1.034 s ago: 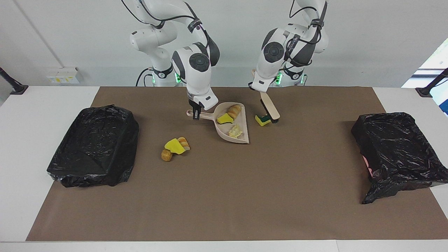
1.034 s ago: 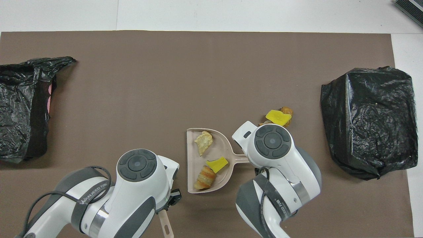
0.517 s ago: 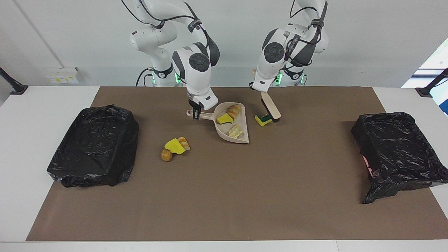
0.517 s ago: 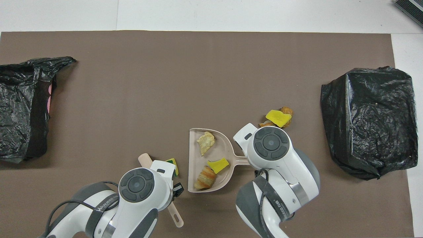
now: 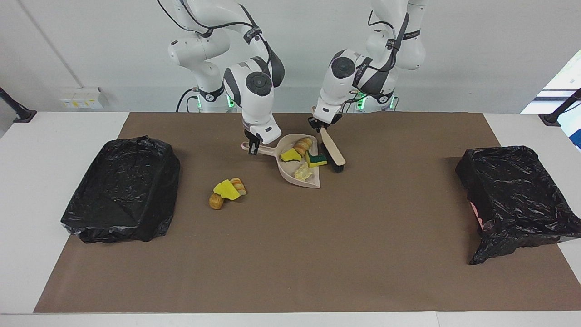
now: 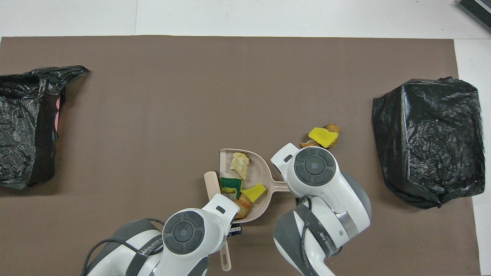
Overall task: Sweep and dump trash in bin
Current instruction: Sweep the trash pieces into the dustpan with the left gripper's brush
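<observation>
You are mid-sweep: left gripper [image 5: 323, 125] clamps the beige black-bristled brush [image 5: 332, 152], nudging the green-backed sponge [image 5: 315, 159] into the beige plastic dustpan [image 5: 313, 182], whose handle the right gripper [image 5: 252, 147] clasps. Next, chase the scrap cluster [image 5: 227, 192].

Robotics lab, two white robot arms [image 5: 254, 77] mounted at a white table [image 5: 54, 136], brown mat [image 5: 290, 236] laid across it, bare white wall [image 5: 476, 45], wall socket plate [image 5: 81, 97], black camera stands [image 5: 16, 111] clamped at the table's corners
</observation>
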Robot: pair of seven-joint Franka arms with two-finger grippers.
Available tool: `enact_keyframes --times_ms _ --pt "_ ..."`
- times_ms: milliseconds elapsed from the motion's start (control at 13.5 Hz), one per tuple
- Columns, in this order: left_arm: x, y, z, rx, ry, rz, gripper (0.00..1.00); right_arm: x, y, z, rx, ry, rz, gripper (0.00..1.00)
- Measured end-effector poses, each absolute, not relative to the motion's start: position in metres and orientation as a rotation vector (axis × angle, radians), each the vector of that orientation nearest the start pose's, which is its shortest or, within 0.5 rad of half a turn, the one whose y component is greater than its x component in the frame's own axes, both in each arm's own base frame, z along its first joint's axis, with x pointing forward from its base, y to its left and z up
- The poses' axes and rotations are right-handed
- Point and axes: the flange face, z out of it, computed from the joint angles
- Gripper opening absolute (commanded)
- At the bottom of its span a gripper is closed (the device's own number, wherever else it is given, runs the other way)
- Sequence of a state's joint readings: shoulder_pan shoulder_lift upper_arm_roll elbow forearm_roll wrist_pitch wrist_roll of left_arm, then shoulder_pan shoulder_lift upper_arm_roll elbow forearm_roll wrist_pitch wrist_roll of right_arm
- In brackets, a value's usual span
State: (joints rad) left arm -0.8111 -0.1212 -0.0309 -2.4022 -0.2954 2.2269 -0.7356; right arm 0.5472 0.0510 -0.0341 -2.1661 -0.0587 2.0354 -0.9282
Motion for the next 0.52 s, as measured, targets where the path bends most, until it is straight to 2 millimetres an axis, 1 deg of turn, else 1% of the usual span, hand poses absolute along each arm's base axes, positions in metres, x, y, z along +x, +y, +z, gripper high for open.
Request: enact_keyframes --times_ms 148,222,369,517 --pt "0.308 -0.369 0.366 -3.242 -0.076 0.342 0.0 0.456 0.253 0.358 -2.329 -2.107 0.297 0.0" --pt "0.309 -0.37 0.368 -3.22 -0.061 0.379 0.0 0.456 0.253 0.358 -2.33 -2.106 0.298 0.0" --pt "0.31 -0.362 0.372 -3.137 -0.008 0.431 0.0 0.456 0.253 0.358 -2.331 -2.105 0.298 0.0" --pt "0.319 -0.348 0.378 -3.041 0.038 0.419 0.0 0.456 0.253 0.358 -2.331 -2.105 0.298 0.0"
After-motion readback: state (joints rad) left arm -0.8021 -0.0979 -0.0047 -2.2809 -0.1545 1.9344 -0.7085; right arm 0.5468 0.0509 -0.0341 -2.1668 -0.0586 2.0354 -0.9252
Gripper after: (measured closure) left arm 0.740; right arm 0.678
